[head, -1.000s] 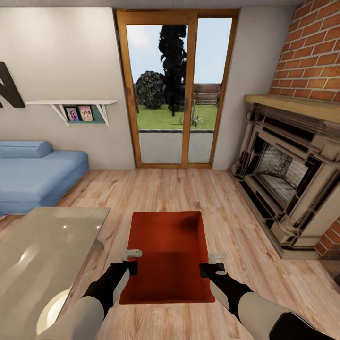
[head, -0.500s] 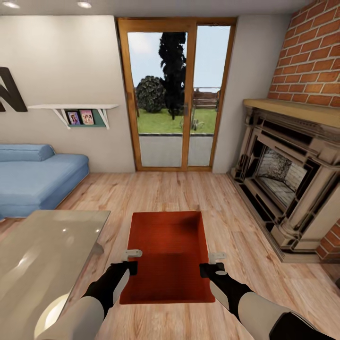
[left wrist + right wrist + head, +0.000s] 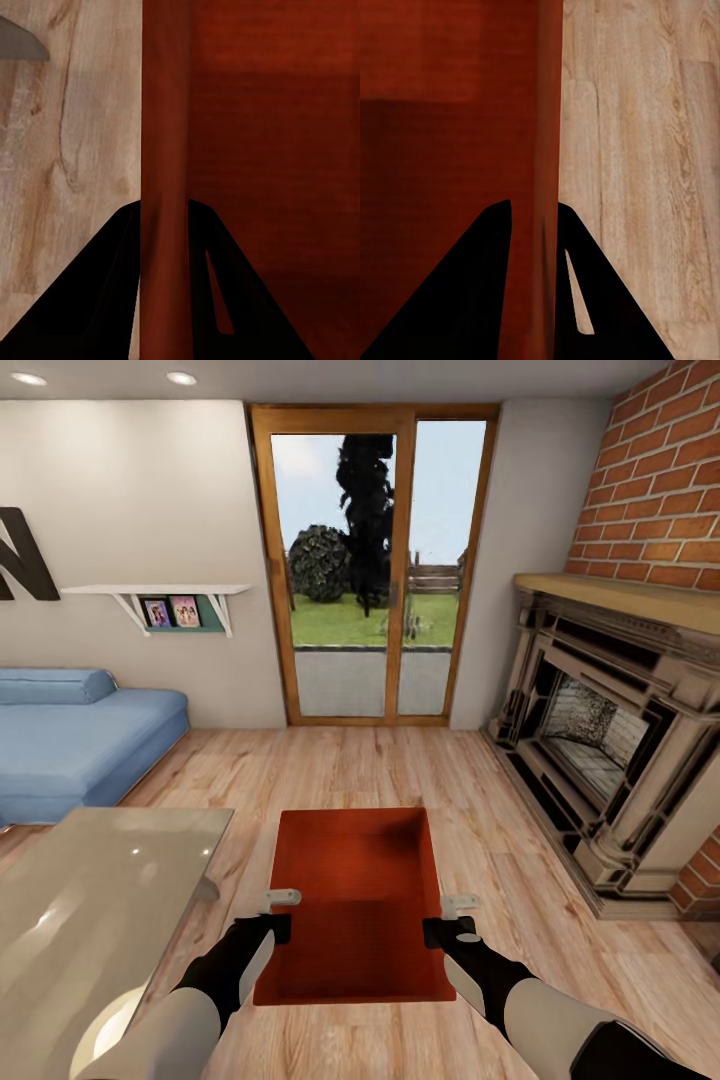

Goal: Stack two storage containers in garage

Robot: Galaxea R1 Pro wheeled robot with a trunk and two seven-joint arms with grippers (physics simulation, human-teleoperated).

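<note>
Bright, sharp renders; ceiling spotlights [image 3: 182, 378] glow.

Light wood-plank floor [image 3: 370, 770] carries blue sofa [image 3: 80, 735] and glass table [image 3: 90, 910].

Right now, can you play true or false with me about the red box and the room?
1. The left tool and the right tool each pinch a side wall of the orange-red storage container. True.
2. The container is full of toys. False: it is empty inside.
3. A blue sofa sits to the robot's left. True.
4. The floor is dark grey concrete. False: it is light wood planks.
5. The brick fireplace is on the robot's right. True.
6. The glass doors show a red car outside. False: they show grass, bushes and a dark tree.
</note>
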